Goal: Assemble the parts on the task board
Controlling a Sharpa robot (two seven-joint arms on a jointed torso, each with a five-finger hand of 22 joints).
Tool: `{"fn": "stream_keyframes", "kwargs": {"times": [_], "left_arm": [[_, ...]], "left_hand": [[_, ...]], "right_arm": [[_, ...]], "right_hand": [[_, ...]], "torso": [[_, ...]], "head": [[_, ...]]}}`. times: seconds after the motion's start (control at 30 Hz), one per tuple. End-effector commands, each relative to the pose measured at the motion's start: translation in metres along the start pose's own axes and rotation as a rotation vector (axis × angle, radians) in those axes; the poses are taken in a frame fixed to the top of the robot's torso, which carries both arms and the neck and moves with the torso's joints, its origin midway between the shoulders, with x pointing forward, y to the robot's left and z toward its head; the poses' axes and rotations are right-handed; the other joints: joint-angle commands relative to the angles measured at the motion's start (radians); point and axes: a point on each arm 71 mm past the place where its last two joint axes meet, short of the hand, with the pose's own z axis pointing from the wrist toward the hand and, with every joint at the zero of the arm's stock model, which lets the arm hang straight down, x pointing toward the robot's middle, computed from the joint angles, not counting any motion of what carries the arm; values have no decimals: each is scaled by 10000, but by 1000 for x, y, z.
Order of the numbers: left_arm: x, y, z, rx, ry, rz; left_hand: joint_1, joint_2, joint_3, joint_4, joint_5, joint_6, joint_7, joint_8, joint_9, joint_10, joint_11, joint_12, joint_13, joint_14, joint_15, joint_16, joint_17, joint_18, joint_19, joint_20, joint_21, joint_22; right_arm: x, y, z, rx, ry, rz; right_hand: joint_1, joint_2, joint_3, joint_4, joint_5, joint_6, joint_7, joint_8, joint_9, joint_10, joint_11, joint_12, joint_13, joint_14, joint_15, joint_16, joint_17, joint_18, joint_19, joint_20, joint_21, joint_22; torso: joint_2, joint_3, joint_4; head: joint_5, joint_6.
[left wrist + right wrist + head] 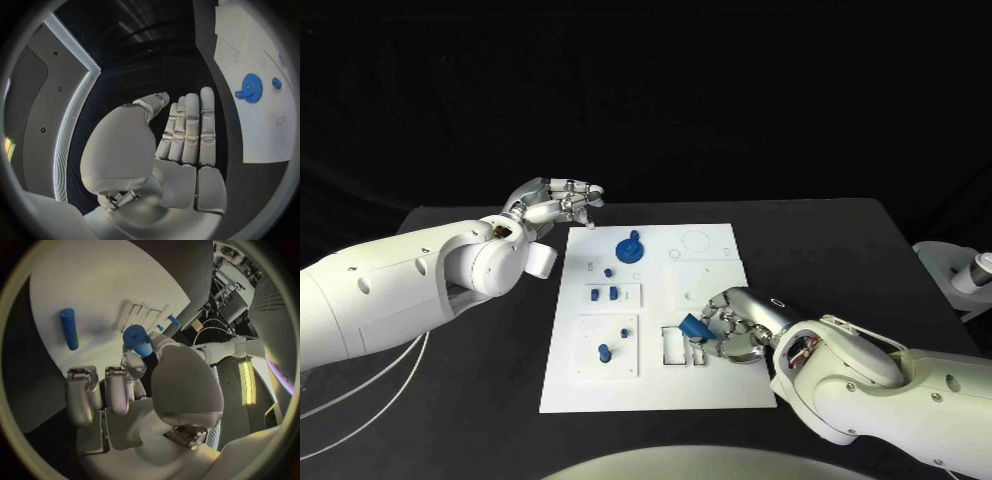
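- Pinching a short blue peg (139, 341) between thumb and fingertips, the right hand (727, 330) hovers over the lower right part of the task board (718, 390), beside the slotted block (678, 345).
- Peg — judged light, rigid, smooth plastic; likely slippery, best taken round its barrel, clear of the inserting end.
- Loose blue cylinder (69, 329) lies flat on the board near the slots.
- Left hand (560, 203) — fingers extended, nothing in it, off the board's far left corner.
- Blue gear (630, 247) seated in the upper board; small blue pieces (606, 294) mid-left.
- Black table (848, 250) — matte, flat, with bare stretches either side of the board.
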Motion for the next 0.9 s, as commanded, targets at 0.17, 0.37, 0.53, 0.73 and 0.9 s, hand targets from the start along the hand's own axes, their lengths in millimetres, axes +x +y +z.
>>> {"fn": "stream_keyframes", "kwargs": {"times": [0.17, 0.37, 0.53, 0.73, 0.9], "left_arm": [[5, -1, 1, 54, 249, -98], [6, -1, 1, 47, 252, -108], [7, -1, 1, 58, 257, -142], [7, -1, 1, 49, 234, -176], [6, -1, 1, 42, 225, -182]], "left_hand": [[27, 76, -34, 49, 41, -57, 33, -67, -11, -86, -6, 66, 15, -57, 39, 11, -17, 122, 32, 54, -32, -17], [-21, 93, -52, 103, 42, -66, 41, -74, -16, -107, 3, 73, 16, -62, 49, 21, -24, 120, 34, 62, -56, -28], [-76, 106, -70, 160, 41, -68, 43, -75, -19, -120, 8, 80, 17, -63, 56, 30, -29, 118, 36, 70, -78, -39], [-227, 131, -118, 308, 36, -83, 44, -84, -26, -138, 15, 94, 19, -61, 72, 50, -34, 116, 39, 90, -128, -68], [-227, 131, -118, 308, 36, -83, 44, -84, -26, -138, 15, 94, 19, -61, 72, 50, -34, 116, 39, 90, -128, -68]], "right_arm": [[13, 7, 5, -22, 1054, 397], [17, 11, 9, 3, 1166, 360], [19, 12, 12, 80, 1312, 163], [21, 12, 13, 123, 1523, -133], [22, 14, 13, 87, 1611, -264]], "right_hand": [[-1036, 192, -123, 16, 525, 444, -255, 293, 209, 163, 3, 104, 200, 629, -35, 64, 90, -48, 899, -45, 30, 2511], [-2018, 381, -571, 36, 1090, 540, -321, 377, 257, 288, -49, 258, 433, 642, -78, 109, 191, -58, 917, -75, 84, 2526], [-2148, 414, -671, 43, 1059, 578, -346, 414, 276, 340, -66, 334, 519, 649, -94, 124, 224, -66, 929, -88, 119, 2535], [-2498, 530, -866, 44, 765, 621, -377, 470, 304, 414, -95, 442, 649, 672, -115, 175, 356, -80, 953, -108, 188, 2554], [-2498, 513, -888, 33, 750, 625, -383, 478, 308, 422, -99, 451, 662, 675, -118, 181, 370, -78, 949, -110, 178, 2552]], "torso": [[6, 7, 3], [15, 6, -4], [7, 9, 1], [13, 10, -11], [2, 16, -15]], "head": [[33, -49], [17, -34], [71, -89], [94, -140], [122, -157]]}}
